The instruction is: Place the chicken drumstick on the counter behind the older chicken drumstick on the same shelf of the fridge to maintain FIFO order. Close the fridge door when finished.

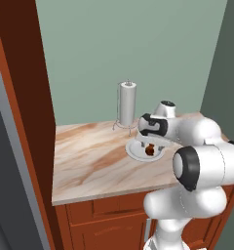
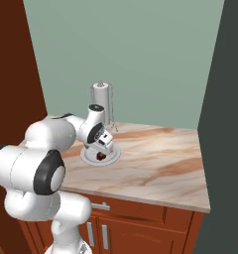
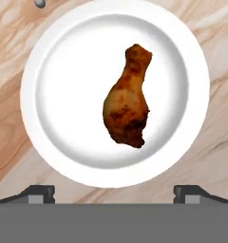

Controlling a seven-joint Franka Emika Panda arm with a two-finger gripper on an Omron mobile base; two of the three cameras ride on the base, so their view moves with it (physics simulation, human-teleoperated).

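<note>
While poised above the bench with the pincer spread wide and empty, facing straight down at the white plate. Chicken drumstick directly below, between and just ahead of the fingertips, lying flat on the plate. Long axis running away from the pincer, plump end nearest, bone tip farthest. Likely needs only a straight descent.

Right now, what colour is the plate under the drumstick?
White; the plate holding the drumstick shows best in the hand view.
</note>
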